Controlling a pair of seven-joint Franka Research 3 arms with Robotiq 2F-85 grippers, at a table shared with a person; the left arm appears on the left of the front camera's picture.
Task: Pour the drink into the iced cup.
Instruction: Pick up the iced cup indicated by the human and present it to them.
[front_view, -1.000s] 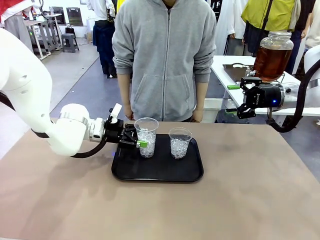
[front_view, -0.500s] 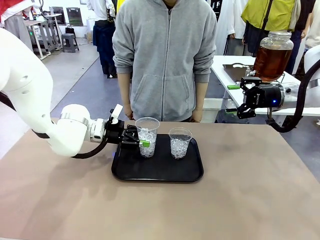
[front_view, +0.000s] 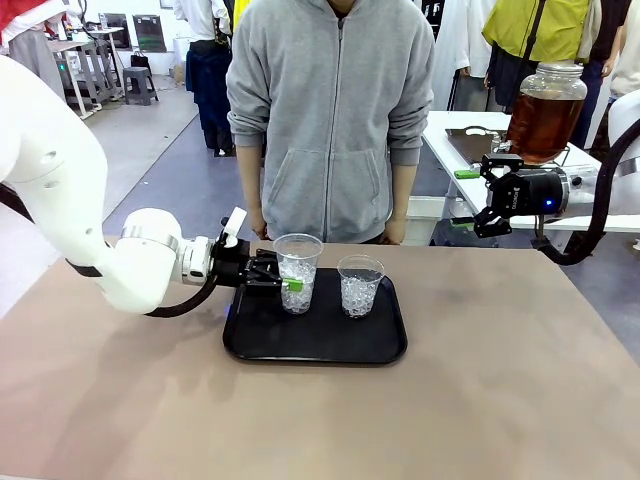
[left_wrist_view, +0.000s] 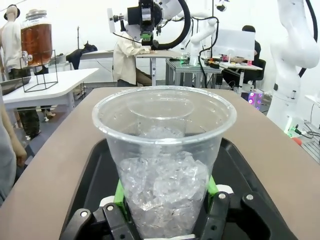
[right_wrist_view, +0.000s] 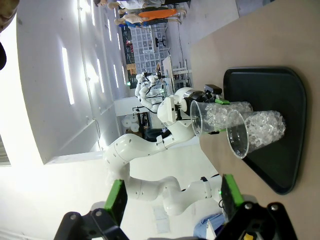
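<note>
by tray (front_view: 232, 338) edge, left pincer (front_view: 293, 281) around cup (front_view: 298, 254)

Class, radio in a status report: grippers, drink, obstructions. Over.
Left gripper shut on iced cup. Right gripper open, empty. Drink in jar, unpoured. Second cup beside, on tray.

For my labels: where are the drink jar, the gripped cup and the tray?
drink jar (front_view: 545, 120): front view, amber belly.
gripped cup (left_wrist_view: 162, 175): left wrist view, icy wall.
tray (front_view: 312, 354): front view, near rim.

Left cup (front_view: 297, 276) beside right cup (front_view: 360, 286), both on tray (front_view: 320, 346)
</note>
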